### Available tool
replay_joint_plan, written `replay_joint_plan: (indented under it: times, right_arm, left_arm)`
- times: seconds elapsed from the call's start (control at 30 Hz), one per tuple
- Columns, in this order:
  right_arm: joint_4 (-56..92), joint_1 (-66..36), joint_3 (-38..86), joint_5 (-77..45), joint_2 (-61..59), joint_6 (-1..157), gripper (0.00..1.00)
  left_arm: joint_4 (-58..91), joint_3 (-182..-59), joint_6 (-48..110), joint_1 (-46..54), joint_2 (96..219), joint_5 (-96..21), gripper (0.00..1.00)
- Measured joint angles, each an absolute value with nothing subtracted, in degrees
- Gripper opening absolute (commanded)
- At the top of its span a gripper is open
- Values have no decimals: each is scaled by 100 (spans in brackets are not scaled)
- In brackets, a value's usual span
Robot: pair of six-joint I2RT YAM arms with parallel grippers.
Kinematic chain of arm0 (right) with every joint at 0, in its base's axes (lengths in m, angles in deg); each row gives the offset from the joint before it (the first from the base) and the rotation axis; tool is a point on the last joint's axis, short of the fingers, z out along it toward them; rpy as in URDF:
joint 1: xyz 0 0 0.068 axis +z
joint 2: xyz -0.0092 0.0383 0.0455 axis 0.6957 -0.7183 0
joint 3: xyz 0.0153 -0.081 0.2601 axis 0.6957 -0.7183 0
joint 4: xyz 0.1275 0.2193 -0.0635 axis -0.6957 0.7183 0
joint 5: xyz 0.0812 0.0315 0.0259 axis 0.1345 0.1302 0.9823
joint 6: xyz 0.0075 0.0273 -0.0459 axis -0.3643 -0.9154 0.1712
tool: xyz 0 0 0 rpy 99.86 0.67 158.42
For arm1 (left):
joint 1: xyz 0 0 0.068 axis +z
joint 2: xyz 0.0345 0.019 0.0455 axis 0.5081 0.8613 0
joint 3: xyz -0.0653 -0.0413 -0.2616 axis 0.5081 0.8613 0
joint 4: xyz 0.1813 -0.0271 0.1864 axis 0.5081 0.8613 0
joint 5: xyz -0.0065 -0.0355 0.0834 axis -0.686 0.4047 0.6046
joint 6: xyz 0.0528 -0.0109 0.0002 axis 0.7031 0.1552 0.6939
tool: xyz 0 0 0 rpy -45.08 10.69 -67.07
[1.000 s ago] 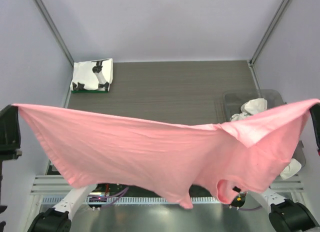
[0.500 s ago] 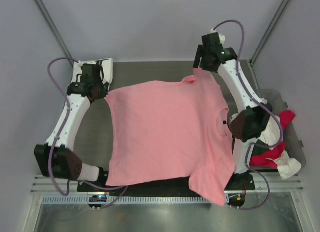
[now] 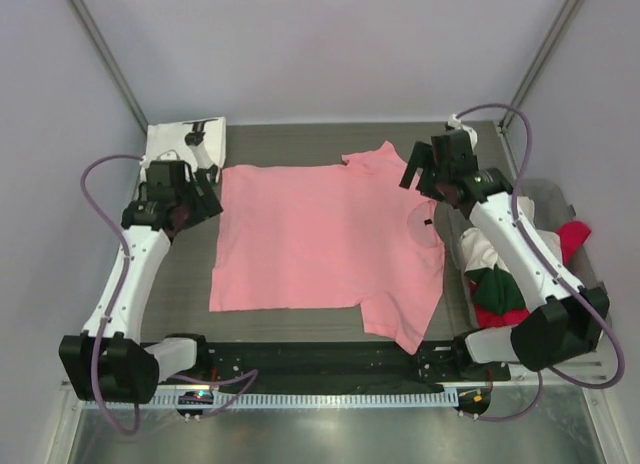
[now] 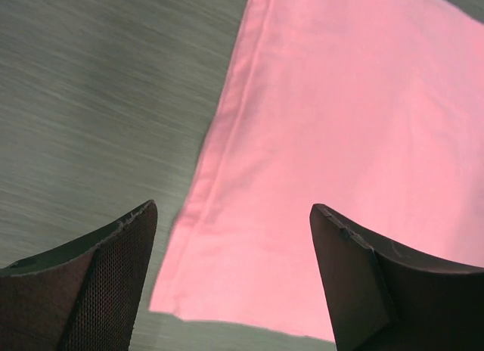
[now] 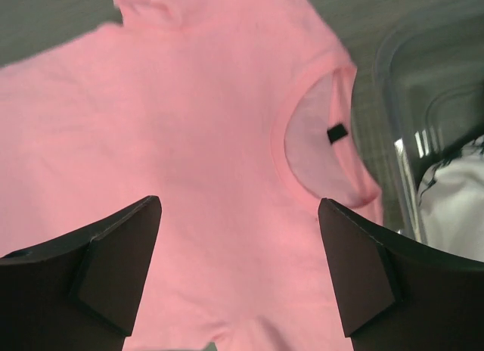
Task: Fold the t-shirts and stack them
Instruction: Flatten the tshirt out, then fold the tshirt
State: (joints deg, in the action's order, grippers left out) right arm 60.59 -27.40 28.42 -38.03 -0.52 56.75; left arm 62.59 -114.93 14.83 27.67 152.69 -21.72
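The salmon-pink t-shirt [image 3: 320, 234] lies spread flat on the table, hem to the left and collar [image 3: 425, 224] to the right. My left gripper [image 3: 205, 197] hovers open over the shirt's far-left hem corner [image 4: 227, 290], nothing between its fingers [image 4: 113, 268]. My right gripper [image 3: 415, 174] stands open above the far shoulder beside the collar [image 5: 310, 147], its fingers [image 5: 355, 268] wide apart and empty. A folded white t-shirt with black print [image 3: 186, 150] rests at the far-left corner. More t-shirts, white [image 3: 485, 249], dark green [image 3: 500, 291] and red [image 3: 572, 234], lie bunched at the right.
A clear plastic bin [image 3: 550, 194] holds the bunched shirts at the table's right edge; its rim [image 5: 393, 71] shows beside the collar. Bare grey tabletop [image 3: 300, 144] runs behind the pink shirt and to its left [image 4: 91, 101]. Frame posts rise at both far corners.
A second ago both grippers held the pink shirt stretched up in the air. It now lies flat on the table, both grippers have let go and opened, and the arms have come far down and inward.
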Motion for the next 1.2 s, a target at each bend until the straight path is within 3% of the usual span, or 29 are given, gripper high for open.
replay_joint_plan:
  times: [0.13,0.33,0.87,1.2]
  right_arm:
    - [5541,-2738,1316,-3309,379,5402,90]
    - [5283,-2731,300,-2717,-109,5133,90]
    - [4630,-2689,48,-2256,-911,4869,89]
    - [4590,-2689,818,-2144,-1842,4904,88]
  left_arm:
    - [6080,-10577,1205,2640,14701,-2465,80]
    - [5883,-9381,740,2493,14692,-2850,79]
    - [4963,-9016,309,2480,16198,-3027,74]
    - [5116,-9926,296,2557,17264,-2526,73]
